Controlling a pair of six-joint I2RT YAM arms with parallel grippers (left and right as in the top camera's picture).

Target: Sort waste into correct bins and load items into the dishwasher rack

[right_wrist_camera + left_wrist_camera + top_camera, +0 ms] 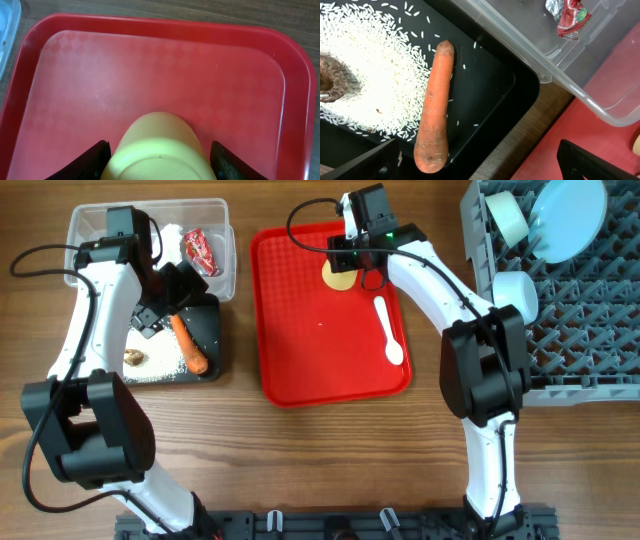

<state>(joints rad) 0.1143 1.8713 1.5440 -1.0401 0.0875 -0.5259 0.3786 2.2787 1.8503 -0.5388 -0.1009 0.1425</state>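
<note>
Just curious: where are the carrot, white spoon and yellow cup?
carrot [436,105], left wrist view, mid-body.
white spoon [386,328], overhead view, handle.
yellow cup [157,147], right wrist view, its side wall.

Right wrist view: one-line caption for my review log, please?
Right gripper straddling the small yellow cup on the red tray; it is gripping it.

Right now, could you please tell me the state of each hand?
Left hand: open, holding nothing.
Right hand: closed on the small yellow cup on the red tray.
</note>
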